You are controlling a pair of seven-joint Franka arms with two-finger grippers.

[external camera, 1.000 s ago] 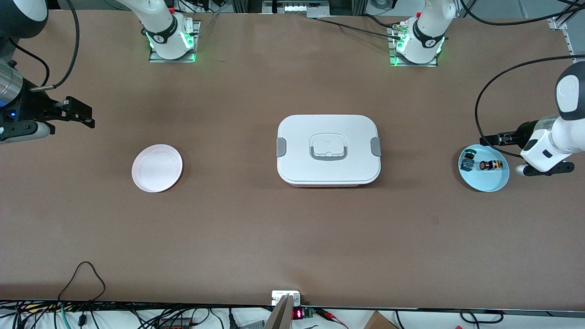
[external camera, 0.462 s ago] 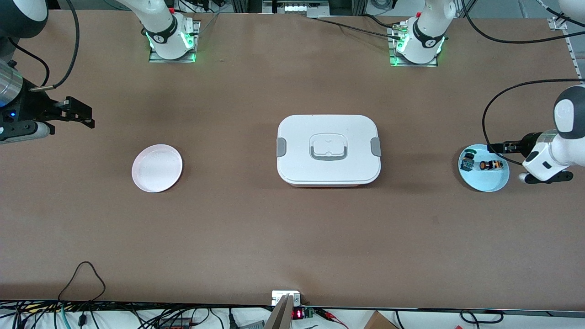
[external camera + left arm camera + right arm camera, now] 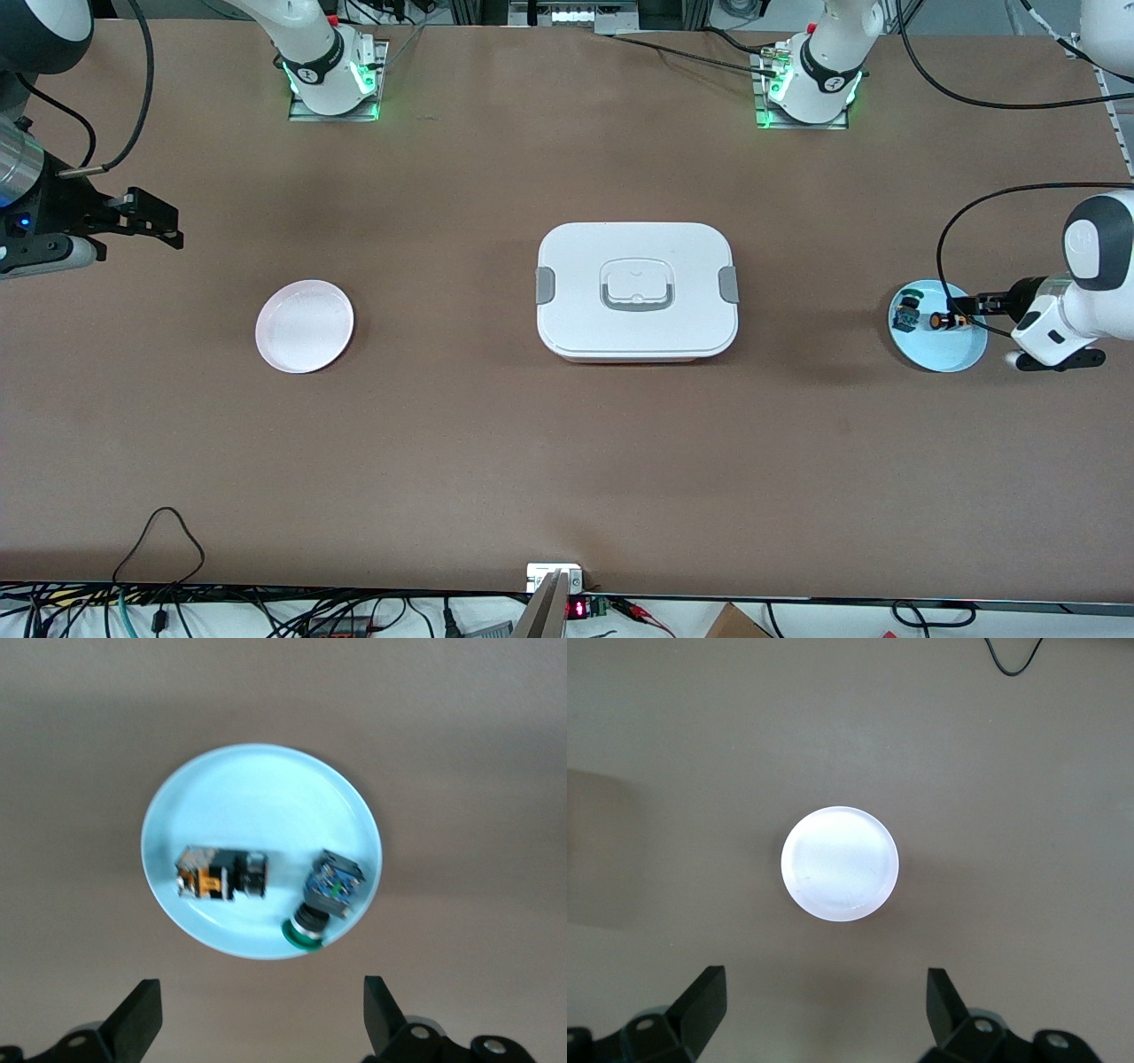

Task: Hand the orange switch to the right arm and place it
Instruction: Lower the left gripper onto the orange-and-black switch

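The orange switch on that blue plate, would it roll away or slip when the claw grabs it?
The orange switch lies on its side in the light blue plate; its boxy end probably resists rolling. Being small and hard-looking, it could slip or pivot between narrow fingers. The plate's raised rim should likely contain it.

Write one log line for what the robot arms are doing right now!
left end effector: open, over blue plate | orange switch: lying on blue plate, not held | right end effector: open, waiting | pink plate: bare

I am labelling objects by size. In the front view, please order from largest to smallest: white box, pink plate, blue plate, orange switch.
1. White box
2. Pink plate and blue plate: they look alike, unranked
3. Orange switch
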